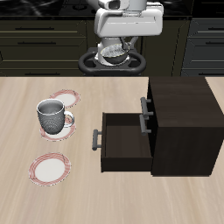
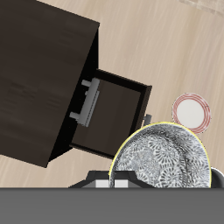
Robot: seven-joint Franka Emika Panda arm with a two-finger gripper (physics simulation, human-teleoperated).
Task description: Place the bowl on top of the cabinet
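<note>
Bowl point(image 2: 162, 157): small, round, white rim with yellowish edge, dense grey speckled pattern inside; carried high above the table's back part, clamped at its rim by the gripper point(image 1: 115, 54). Below it, cabinet point(image 1: 184, 122): large box, nearly black wood grain, flat top bare, bottom drawer point(image 1: 122, 144) pulled out, grey bar handles. Farther off, flat red-rimmed plate point(image 2: 192, 111) on light wooden table point(image 1: 79, 197).
</note>
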